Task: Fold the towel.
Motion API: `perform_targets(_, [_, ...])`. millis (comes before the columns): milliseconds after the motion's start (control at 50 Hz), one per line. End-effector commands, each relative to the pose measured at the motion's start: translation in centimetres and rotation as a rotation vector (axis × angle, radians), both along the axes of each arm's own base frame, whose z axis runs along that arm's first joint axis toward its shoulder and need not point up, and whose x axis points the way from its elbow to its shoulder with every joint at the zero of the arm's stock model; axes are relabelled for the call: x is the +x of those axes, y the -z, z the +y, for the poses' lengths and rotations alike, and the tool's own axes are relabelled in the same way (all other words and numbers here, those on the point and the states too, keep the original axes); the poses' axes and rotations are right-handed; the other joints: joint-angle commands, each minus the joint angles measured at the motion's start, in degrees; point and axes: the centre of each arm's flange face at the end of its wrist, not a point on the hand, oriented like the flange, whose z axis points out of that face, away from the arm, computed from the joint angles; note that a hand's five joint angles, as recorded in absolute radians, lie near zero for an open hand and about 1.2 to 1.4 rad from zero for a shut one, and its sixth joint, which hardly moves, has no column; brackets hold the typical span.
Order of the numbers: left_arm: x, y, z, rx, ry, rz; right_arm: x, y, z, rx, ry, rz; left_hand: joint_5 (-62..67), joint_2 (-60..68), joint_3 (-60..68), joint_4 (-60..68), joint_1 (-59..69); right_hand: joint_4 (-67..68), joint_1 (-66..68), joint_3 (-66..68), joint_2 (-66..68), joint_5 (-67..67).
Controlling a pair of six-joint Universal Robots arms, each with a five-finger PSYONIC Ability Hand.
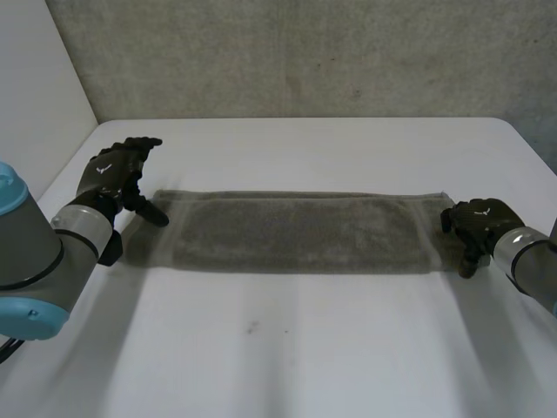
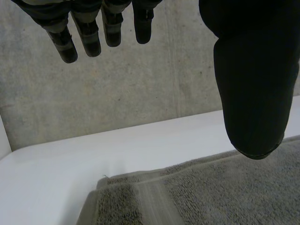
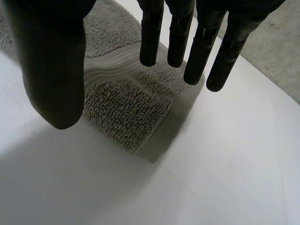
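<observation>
Nearest the camera, front strip of the white table (image 1: 261, 357) is bare. Mid-table, the towel (image 1: 296, 231) lies flat as one long grey band, long axis running straight across from one arm to the other, short ends facing the hands. Left hand (image 1: 117, 170) sits at the left short end, toward its far corner, and holds nothing. In its wrist view the fingers (image 2: 89, 37) hang straight and well apart from the thumb (image 2: 253, 93), and the towel's (image 2: 211, 192) corner and banded edge lie below the thumb. Cannot tell if the thumb tip touches the cloth. Right hand (image 1: 479, 222) sits at the right short end, about level with the towel's middle line. In its wrist view the fingers (image 3: 152, 33) are straight and spread wide from the thumb (image 3: 51, 70), empty, with a towel (image 3: 126, 103) corner straddled between thumb and fingers. Contact is not clear here either. Judgement: the right hand is nearer, but each has its own end right under it, so the grasp looks like a short drop and pinch at each end. The fold probably carries cloth along or across that left-right axis. Far side: bare table, then the grey wall (image 1: 305, 52).
</observation>
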Motion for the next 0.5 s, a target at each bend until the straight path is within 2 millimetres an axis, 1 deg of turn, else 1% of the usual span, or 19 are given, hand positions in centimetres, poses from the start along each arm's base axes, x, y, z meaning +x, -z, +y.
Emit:
perform_targets(20, [0.1,0.4,0.2,0.014,0.001,-0.003,0.0,1.8,-0.2,-0.001,-0.011,0.001,-1.64,0.51,0.45,0.46,0.08,5.67,5.95,5.63,6.18,5.04])
perform_targets(100, [0.2,0.3,0.1,0.013,-0.002,-0.001,0.0,2.0,-0.4,-0.001,-0.011,0.001,-1.64,0.51,0.45,0.46,0.08,10.74,11.02,10.70,11.26,10.11])
perform_targets(140, [0.3,0.3,0.1,0.013,-0.005,-0.001,-0.1,2.3,-0.7,-0.010,-0.008,0.001,-1.64,0.51,0.45,0.46,0.08,18.10,18.38,18.07,18.62,17.47])
perform_targets(200, [0.5,0.3,-0.1,0.013,-0.012,-0.001,-0.1,2.4,-0.8,-0.017,-0.008,0.000,-1.64,0.51,0.45,0.46,0.08,21.17,21.45,21.13,21.68,20.54])
perform_targets(240, [0.5,0.3,-0.1,0.013,-0.014,-0.001,-0.6,2.5,-1.4,-0.030,0.008,0.001,-1.64,0.51,0.45,0.46,0.08,27.19,27.47,27.15,27.71,26.56])
perform_targets(260, [0.5,0.3,-0.1,0.014,-0.014,0.000,-0.6,2.5,-1.4,-0.030,0.009,0.001,-1.64,0.51,0.45,0.46,0.08,27.22,27.50,27.19,27.74,26.59])
perform_targets(280, [0.6,0.3,-0.1,0.014,-0.016,0.000,-1.0,2.7,-1.7,-0.031,0.020,0.003,-1.64,0.51,0.45,0.46,0.08,34.22,34.50,34.18,34.73,33.59])
perform_targets(300, [0.6,0.3,-0.1,0.014,-0.016,0.000,-1.3,2.8,-1.9,-0.031,0.028,0.009,-1.64,0.51,0.45,0.46,0.08,49.11,49.39,49.07,49.63,48.48])
perform_targets(360, [0.6,0.4,-0.1,0.015,-0.017,0.000,-1.7,2.7,-2.1,-0.038,0.038,0.021,-1.64,0.51,0.45,0.46,0.08,52.90,53.18,52.86,53.42,52.27])
perform_targets(400, [0.6,0.5,0.0,0.018,-0.017,-0.001,-2.9,2.2,-2.8,-0.058,0.073,0.050,-1.64,0.51,0.45,0.46,0.08,52.90,53.18,52.86,53.42,52.27])
perform_targets(420, [0.6,0.5,0.0,0.018,-0.016,0.000,-2.9,2.2,-2.8,-0.059,0.073,0.050,-1.64,0.51,0.45,0.46,0.08,52.90,53.18,52.86,53.42,52.27])
perform_targets(460, [0.6,0.5,0.1,0.021,-0.017,-0.001,-4.8,1.6,-3.7,-0.085,0.131,0.087,-1.64,0.51,0.45,0.46,0.08,52.90,53.18,52.86,53.42,52.27])
perform_targets(480, [0.6,0.5,0.1,0.021,-0.016,-0.001,-4.8,1.6,-3.7,-0.085,0.132,0.088,-1.64,0.51,0.45,0.46,0.08,52.90,53.18,52.86,53.42,52.27])
perform_targets(500, [0.6,0.5,0.1,0.020,-0.016,-0.001,-6.2,1.0,-4.4,-0.106,0.172,0.113,-1.64,0.51,0.45,0.46,0.08,52.90,53.18,52.86,53.42,52.27])
